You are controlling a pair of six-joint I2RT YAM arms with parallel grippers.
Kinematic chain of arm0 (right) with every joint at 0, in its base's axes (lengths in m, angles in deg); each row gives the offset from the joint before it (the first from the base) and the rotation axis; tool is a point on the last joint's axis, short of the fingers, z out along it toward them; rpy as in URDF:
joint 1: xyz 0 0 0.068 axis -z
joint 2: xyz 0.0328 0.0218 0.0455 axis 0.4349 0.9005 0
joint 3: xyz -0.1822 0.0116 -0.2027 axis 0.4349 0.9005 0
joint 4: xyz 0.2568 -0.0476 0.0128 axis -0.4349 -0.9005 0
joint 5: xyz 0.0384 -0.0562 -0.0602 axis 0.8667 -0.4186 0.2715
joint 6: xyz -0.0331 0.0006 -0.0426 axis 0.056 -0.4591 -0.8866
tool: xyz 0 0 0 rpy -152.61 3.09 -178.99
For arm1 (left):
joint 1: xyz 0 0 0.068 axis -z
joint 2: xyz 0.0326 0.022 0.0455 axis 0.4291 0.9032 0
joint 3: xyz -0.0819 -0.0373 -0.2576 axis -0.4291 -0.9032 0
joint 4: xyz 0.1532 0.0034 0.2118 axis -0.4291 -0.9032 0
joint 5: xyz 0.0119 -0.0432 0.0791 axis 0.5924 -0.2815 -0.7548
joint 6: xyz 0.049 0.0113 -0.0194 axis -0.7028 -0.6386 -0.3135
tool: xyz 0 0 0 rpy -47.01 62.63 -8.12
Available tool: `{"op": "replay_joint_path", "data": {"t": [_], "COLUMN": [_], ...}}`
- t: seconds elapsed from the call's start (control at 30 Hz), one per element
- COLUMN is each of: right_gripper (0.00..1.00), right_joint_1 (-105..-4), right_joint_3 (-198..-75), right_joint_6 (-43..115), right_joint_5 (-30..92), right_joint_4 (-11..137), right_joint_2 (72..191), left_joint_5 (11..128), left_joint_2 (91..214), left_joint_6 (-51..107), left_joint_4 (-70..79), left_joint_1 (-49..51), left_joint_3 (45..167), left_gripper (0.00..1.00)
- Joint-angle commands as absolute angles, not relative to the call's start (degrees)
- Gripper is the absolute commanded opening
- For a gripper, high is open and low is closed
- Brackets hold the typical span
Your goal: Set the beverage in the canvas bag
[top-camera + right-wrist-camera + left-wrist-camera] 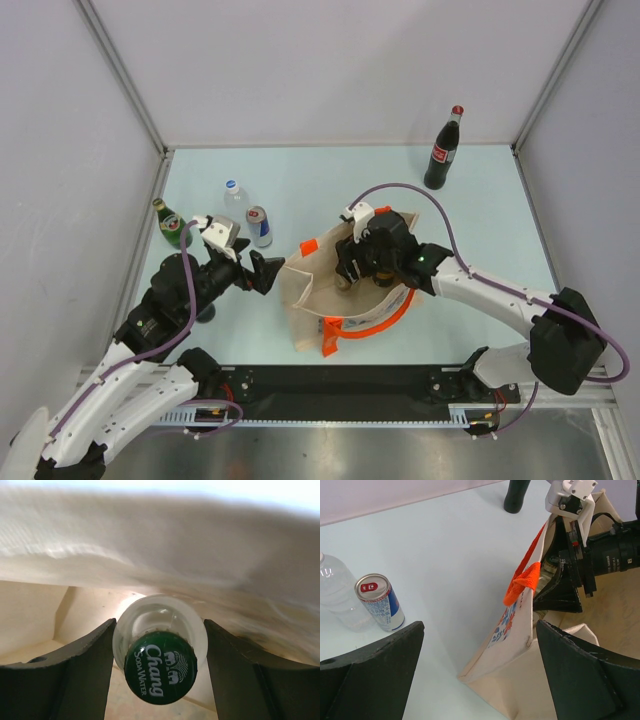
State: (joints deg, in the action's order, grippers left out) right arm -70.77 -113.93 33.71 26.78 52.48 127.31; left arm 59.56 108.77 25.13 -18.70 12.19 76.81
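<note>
The canvas bag (312, 297) stands open at mid-table, beige with orange handles (378, 321) and a blue print (504, 628). My right gripper (368, 272) reaches down into it. In the right wrist view its black fingers (75, 675) press both sides of a clear glass soda-water bottle (160, 672) with a green cap, upright inside the bag's walls (150, 540). My left gripper (267, 272) is open beside the bag's left edge. In the left wrist view the bag's corner (520, 645) lies between the spread fingers (375, 675), untouched.
A dark cola bottle (442, 150) stands at the back right. At the left stand a green bottle (170, 222), a clear water bottle (236, 200) and a blue-and-silver can (259, 226). Grey walls close in the table on three sides.
</note>
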Motion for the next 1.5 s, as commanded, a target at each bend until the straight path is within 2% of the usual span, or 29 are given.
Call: {"op": "replay_joint_path", "data": {"t": [0.0, 0.2, 0.3, 0.5, 0.53, 0.7, 1.47], "right_gripper": [0.0, 0.0, 0.06, 0.28, 0.35, 0.52, 0.65], "right_joint_1": [-72.18, -72.36, -72.36, -72.36, -72.36, -72.36, -72.45], "right_joint_3": [-119.64, -117.71, -116.14, -116.13, -116.21, -117.0, -119.99], "right_joint_6": [34.16, 32.67, 32.32, 31.97, 31.88, 31.44, 32.23], "right_joint_5": [28.0, 24.13, 22.99, 20.88, 20.79, 19.47, 18.15], "right_joint_4": [60.76, 60.93, 61.73, 61.55, 61.46, 59.88, 54.7], "right_joint_2": [127.07, 128.83, 129.79, 131.29, 131.64, 131.56, 124.09], "left_joint_5": [59.69, 59.52, 59.69, 59.6, 59.6, 59.78, 60.13], "left_joint_2": [108.77, 108.51, 108.6, 108.6, 108.69, 108.95, 108.69], "left_joint_6": [24.88, 24.79, 24.79, 24.88, 24.79, 24.79, 24.97], "left_joint_4": [-17.33, -17.33, -17.24, -17.33, -17.33, -17.33, -17.24], "left_joint_1": [12.38, 12.38, 12.47, 12.47, 12.47, 12.47, 12.47], "left_joint_3": [76.76, 76.67, 76.76, 76.67, 76.67, 76.76, 76.76], "left_gripper": [1.0, 1.0, 1.0, 1.0, 1.0, 1.0, 1.0]}}
